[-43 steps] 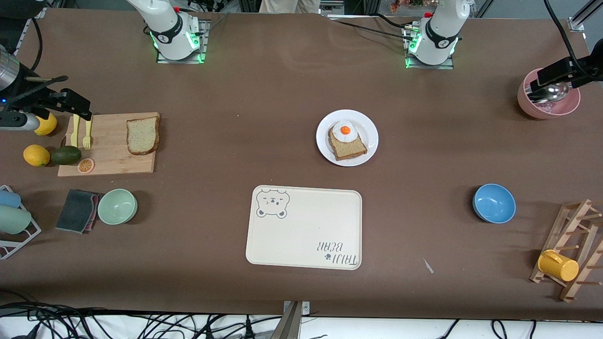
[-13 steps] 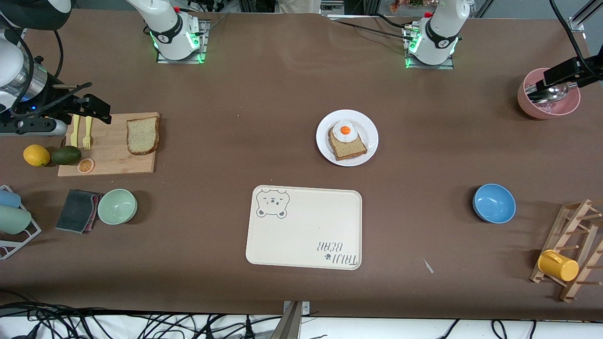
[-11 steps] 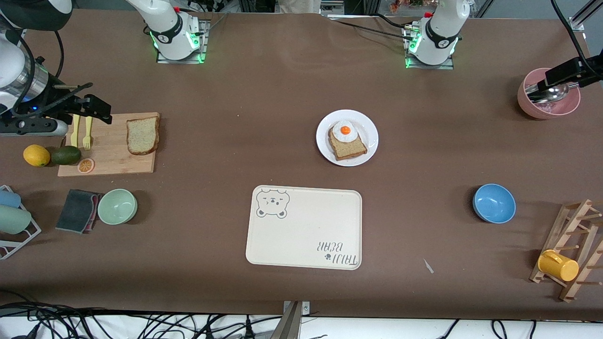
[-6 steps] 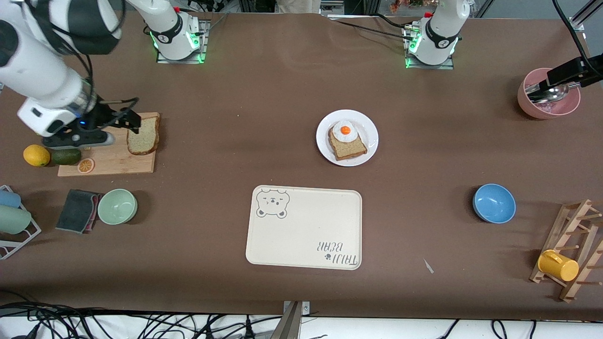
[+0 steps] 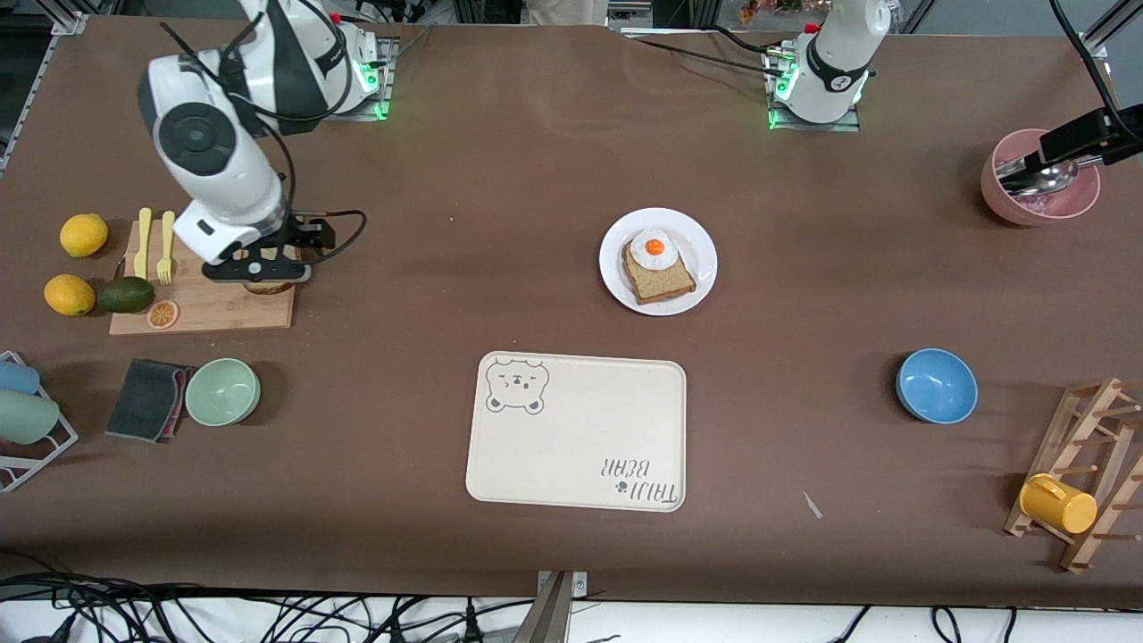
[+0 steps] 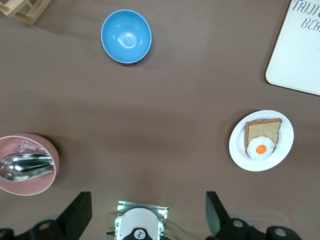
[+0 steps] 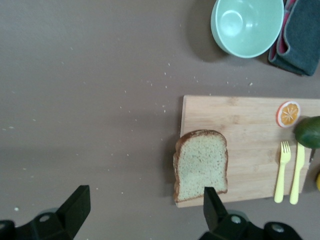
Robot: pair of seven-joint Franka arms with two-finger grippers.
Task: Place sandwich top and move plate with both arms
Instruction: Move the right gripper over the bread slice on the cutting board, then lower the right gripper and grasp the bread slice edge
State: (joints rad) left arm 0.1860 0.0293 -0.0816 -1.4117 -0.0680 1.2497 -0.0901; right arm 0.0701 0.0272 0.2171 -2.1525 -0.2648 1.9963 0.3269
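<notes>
The sandwich top [image 7: 201, 165] lies flat on a wooden cutting board [image 7: 250, 120] toward the right arm's end of the table. My right gripper [image 7: 144, 202] hovers open over it, one fingertip [image 7: 212, 199] above the slice's edge, nothing between the fingers. From the front the right gripper [image 5: 272, 259] hides nearly all of the slice. The white plate [image 5: 701, 268] sits mid-table with an egg-topped bread slice [image 5: 656, 268] on it; the plate [image 6: 287, 145] also shows in the left wrist view. My left gripper [image 5: 1058, 147] waits open and empty over a pink bowl [image 5: 1040, 205]; its fingers [image 6: 77, 215] stand wide apart.
On the board [image 5: 205, 304] lie a yellow fork, knife and an orange slice, with lemons [image 5: 70, 295] and an avocado beside it. A green bowl [image 5: 221, 390] and cloth are nearer the camera. The bear tray [image 5: 576, 430], a blue bowl [image 5: 936, 385] and a mug rack [image 5: 1072, 491] are nearest.
The right arm has swung in from the table's end and now hangs over the cutting board, covering the bread slice. The left arm has stayed over the pink bowl.
</notes>
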